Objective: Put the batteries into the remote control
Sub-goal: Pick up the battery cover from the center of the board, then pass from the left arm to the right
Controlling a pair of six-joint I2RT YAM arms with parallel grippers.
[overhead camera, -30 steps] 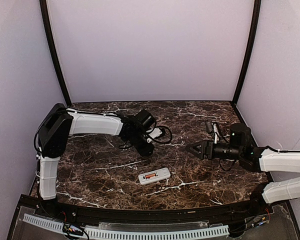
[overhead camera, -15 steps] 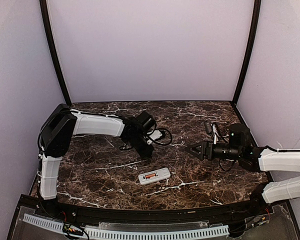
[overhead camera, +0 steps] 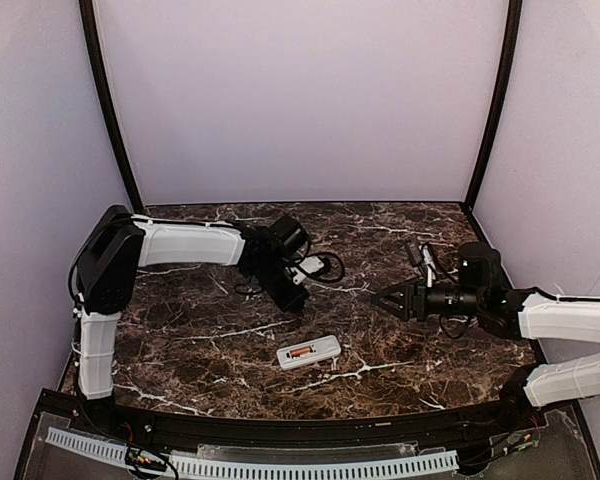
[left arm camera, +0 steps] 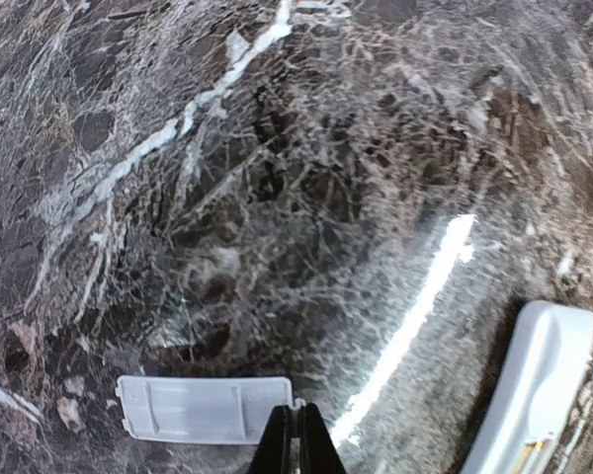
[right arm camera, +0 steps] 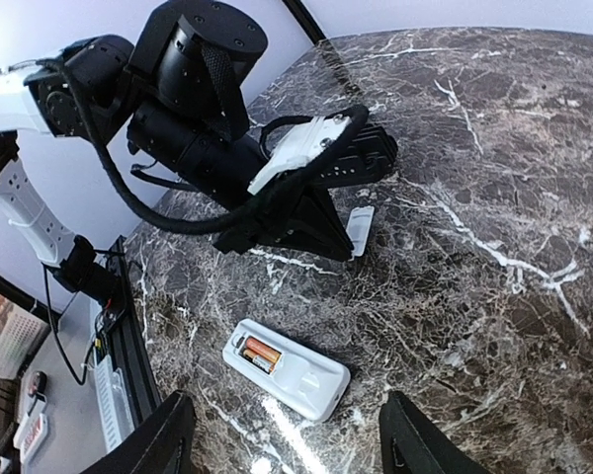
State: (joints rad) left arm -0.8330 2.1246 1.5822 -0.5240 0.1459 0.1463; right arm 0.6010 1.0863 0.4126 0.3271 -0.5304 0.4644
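White oblong remote control (right arm camera: pixel 287 368) on glossy marble table (overhead camera: pixel 180 340), orange batteries (right arm camera: pixel 258 354) inside. Ribbed cover (left arm camera: pixel 203 408) at twelve o'clock. Left gripper (left arm camera: pixel 297 413) is pinched together beside it; right gripper (overhead camera: pixel 376 298) is spread, tips cropped.

Table (overhead camera: pixel 380 225): dark brown marble, white veining. Walls (overhead camera: pixel 300 100): plain pale lilac, three sides. Black corner posts (overhead camera: pixel 107 100). Glare streak (left arm camera: pixel 415 316) on tabletop.

remote control (left arm camera: pixel 534 385) cut by frame bottom; battery cover (left arm camera: pixel 203 408) corner behind left gripper (left arm camera: pixel 296 439)
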